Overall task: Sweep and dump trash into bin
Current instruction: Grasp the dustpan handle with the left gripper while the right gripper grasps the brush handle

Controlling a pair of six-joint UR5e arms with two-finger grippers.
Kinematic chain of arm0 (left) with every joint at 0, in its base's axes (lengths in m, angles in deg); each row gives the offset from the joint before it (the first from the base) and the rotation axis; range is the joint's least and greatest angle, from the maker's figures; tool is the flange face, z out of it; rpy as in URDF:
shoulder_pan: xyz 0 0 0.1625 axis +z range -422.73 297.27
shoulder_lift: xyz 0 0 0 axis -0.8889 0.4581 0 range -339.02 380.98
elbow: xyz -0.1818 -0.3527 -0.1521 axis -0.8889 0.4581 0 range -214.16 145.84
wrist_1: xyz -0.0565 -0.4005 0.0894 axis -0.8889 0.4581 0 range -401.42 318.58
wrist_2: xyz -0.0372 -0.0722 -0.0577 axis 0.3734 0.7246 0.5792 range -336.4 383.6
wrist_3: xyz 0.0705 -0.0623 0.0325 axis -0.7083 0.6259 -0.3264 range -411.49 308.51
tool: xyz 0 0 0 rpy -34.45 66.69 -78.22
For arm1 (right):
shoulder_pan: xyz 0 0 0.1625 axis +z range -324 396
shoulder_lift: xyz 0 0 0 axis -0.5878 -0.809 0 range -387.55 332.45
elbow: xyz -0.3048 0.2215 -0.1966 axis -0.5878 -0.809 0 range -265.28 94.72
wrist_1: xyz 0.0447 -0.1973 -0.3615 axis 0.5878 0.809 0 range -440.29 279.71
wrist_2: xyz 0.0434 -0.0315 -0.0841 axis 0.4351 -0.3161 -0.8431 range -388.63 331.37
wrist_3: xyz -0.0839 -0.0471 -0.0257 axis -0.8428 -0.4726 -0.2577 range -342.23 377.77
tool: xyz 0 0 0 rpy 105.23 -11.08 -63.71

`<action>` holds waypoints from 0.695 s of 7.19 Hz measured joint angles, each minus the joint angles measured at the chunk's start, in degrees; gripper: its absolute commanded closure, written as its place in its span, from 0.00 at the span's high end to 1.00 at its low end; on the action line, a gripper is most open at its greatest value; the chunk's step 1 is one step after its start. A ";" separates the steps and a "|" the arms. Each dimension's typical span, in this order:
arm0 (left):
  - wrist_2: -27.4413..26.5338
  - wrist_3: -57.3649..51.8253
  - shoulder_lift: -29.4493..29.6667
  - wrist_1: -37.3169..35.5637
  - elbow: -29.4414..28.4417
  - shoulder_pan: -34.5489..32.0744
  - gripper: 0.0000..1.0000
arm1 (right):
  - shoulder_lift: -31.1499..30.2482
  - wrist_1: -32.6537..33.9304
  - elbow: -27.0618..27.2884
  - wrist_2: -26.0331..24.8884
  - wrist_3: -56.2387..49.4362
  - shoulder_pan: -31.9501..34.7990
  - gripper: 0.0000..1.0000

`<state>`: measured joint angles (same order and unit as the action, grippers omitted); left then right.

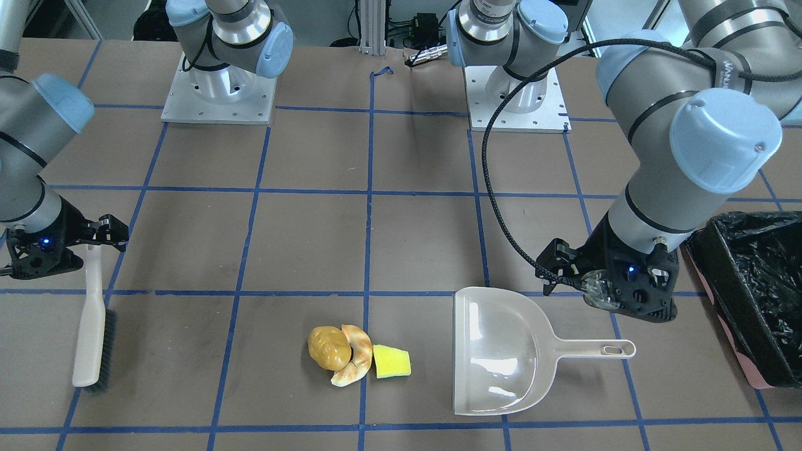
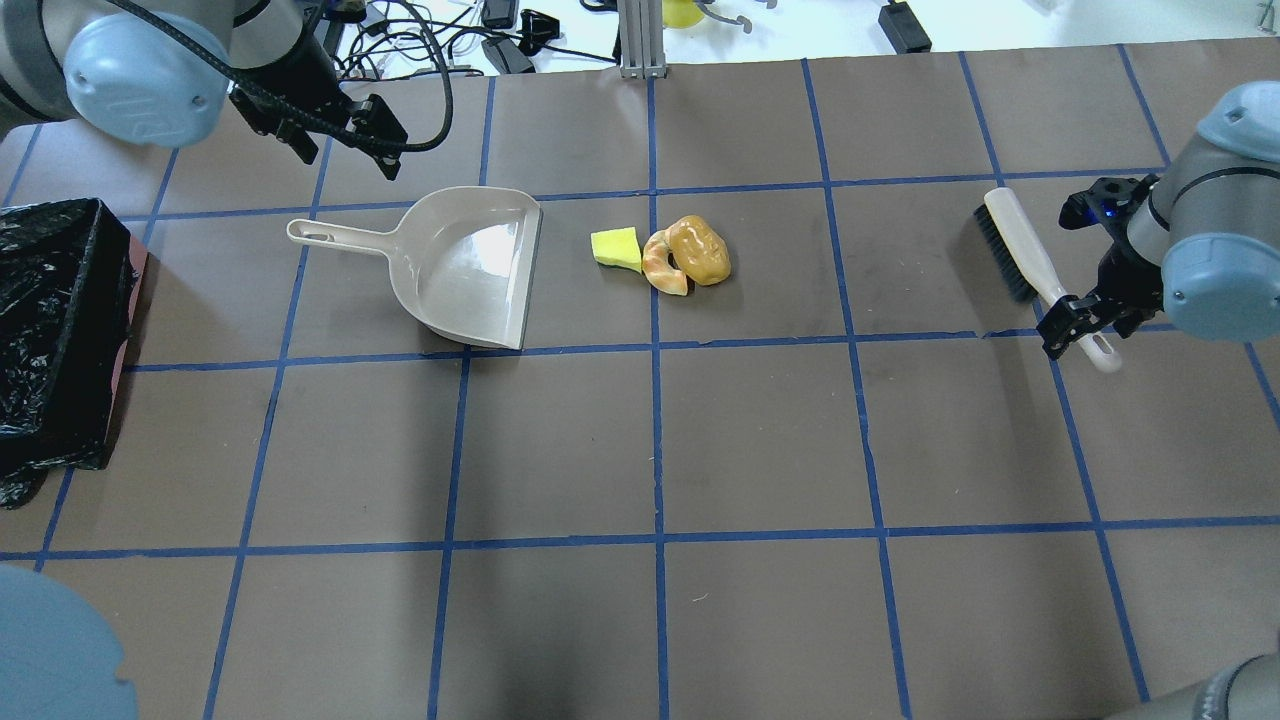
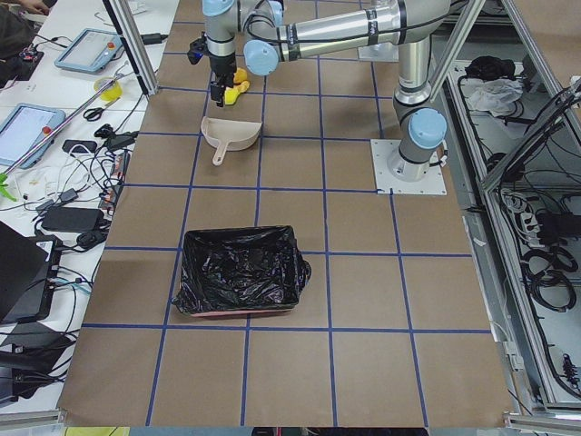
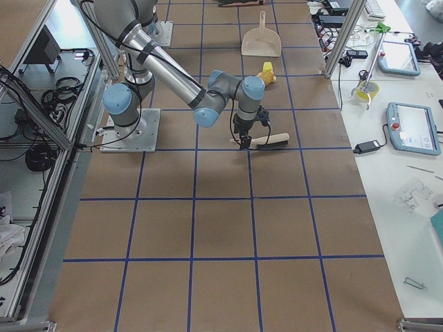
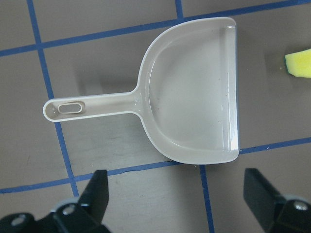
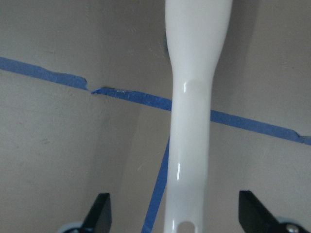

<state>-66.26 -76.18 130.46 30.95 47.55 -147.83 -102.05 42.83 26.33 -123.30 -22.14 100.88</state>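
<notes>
Left jaws hang released near the dustpan (image 2: 470,265) handle; right jaws, also released, straddle the brush (image 2: 1030,260) handle. Golden-brown lump (image 2: 698,249), croissant piece (image 2: 664,268) and sponge (image 2: 616,248) cluster near the dustpan's lip. The bin (image 2: 100,300) sits at the desk's (image 2: 760,440) left end.

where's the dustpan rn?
Overhead view, left half: the dustpan lies flat on the table, mouth facing the sponge, handle pointing toward the bin.

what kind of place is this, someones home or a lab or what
Most likely a robotics lab or test cell: a robot arm is bolted by a metal base plate to a table marked with a blue tape grid, with a control tablet and loose cables alongside.
</notes>
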 measured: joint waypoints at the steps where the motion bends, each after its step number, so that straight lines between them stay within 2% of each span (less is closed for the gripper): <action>1: -0.36 -7.08 1.62 -3.21 -0.20 0.19 1.00 | 0.19 0.05 0.03 -0.47 -0.08 -0.01 0.17; 2: -0.59 -14.39 3.00 -5.64 -0.30 0.41 1.00 | 0.19 0.09 -0.10 -1.16 -0.02 -0.01 0.03; 4: -0.98 -27.57 4.54 -8.91 -0.16 1.04 1.00 | -0.07 0.00 -0.92 -1.89 0.47 -0.01 0.00; 5: -0.82 -30.45 4.89 -10.03 0.23 1.23 1.00 | -0.32 -0.15 -1.48 -1.99 0.67 0.02 0.00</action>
<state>-67.07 -106.63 135.35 20.91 47.77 -146.60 -102.37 42.68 24.85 -125.29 -21.47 100.90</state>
